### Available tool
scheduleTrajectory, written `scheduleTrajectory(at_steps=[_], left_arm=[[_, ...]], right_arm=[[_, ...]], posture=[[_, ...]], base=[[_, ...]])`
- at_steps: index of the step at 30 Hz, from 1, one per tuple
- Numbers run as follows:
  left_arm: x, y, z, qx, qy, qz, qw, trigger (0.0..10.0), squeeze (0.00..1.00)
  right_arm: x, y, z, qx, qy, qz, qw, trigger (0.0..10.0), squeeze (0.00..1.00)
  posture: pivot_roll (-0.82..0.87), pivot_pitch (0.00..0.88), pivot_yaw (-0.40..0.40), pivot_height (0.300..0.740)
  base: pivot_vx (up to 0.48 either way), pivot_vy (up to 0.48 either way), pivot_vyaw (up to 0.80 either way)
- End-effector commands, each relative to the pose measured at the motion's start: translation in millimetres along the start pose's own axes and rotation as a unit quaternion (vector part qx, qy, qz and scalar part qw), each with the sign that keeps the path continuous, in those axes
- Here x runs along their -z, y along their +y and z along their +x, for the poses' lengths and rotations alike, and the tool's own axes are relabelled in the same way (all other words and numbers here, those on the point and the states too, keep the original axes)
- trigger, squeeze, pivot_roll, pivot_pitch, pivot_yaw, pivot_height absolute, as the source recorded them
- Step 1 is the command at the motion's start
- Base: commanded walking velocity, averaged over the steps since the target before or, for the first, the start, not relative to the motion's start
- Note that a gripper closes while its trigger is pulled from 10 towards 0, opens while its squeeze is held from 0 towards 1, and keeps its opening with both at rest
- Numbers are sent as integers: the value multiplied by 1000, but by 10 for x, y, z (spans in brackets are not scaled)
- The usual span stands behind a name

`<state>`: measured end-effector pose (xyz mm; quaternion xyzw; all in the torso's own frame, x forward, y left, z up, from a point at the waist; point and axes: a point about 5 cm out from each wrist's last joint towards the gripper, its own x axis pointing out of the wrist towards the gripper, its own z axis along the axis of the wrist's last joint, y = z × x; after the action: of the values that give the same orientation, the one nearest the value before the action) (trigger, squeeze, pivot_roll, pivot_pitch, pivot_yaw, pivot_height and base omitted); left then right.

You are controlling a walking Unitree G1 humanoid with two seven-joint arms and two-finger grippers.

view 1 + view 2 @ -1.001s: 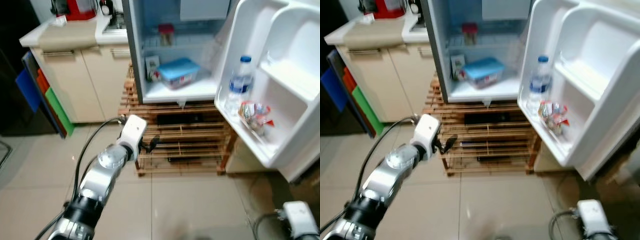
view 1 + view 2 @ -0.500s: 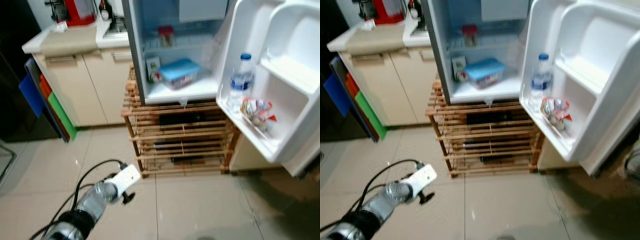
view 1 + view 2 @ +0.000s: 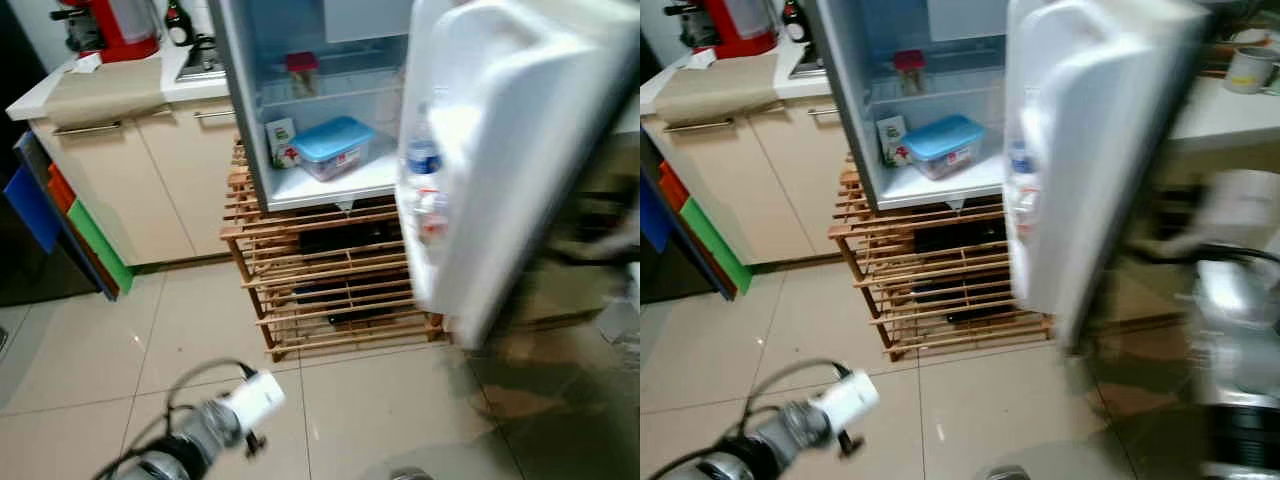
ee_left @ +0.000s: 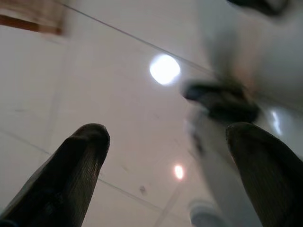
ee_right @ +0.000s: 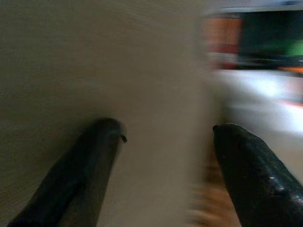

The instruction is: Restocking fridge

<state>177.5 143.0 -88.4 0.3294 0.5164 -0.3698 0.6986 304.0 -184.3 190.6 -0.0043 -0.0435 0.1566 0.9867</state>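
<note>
The small fridge [image 3: 300,100] stands open on a wooden rack [image 3: 330,280]. Inside are a blue-lidded box [image 3: 335,145], a small carton [image 3: 283,140] and a red-lidded jar [image 3: 303,70]. Its white door [image 3: 500,150] is blurred and stands half swung in, with a water bottle [image 3: 422,160] on its shelf. My right arm [image 3: 1230,300] is a blur behind the door. The right gripper [image 5: 165,130] is open, one finger [image 5: 90,156] over a pale surface. My left gripper [image 4: 165,137] is open and empty, low over the floor tiles [image 3: 90,340].
Beige cabinets [image 3: 120,170] with a red appliance [image 3: 100,20] on top stand left of the fridge. Blue, orange and green boards [image 3: 70,230] lean at their end. A mug [image 3: 1248,68] sits on a counter to the right.
The fridge door has swung from wide open toward the fridge. My right arm has come up behind it. The camera has shifted; the left arm has moved down.
</note>
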Motion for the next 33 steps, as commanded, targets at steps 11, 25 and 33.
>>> scheduleTrajectory(at_steps=[11,25,33], left_arm=[[-465,338,-103,-143,-88,-40,985,10000,0],[-1327,973,-710,-196,-376,-99,900,10000,0],[-1896,1408,-2002,-225,-641,-171,714,10000,0]], right_arm=[[-143,-100,61,4,17,-31,999,10000,0],[248,82,-21,47,52,7,998,10000,0],[374,-259,-242,199,33,-33,979,10000,0]], posture=[[-230,0,66,740],[-227,0,70,740],[-232,0,75,740]], base=[[0,0,0],[0,0,0],[0,0,-250]])
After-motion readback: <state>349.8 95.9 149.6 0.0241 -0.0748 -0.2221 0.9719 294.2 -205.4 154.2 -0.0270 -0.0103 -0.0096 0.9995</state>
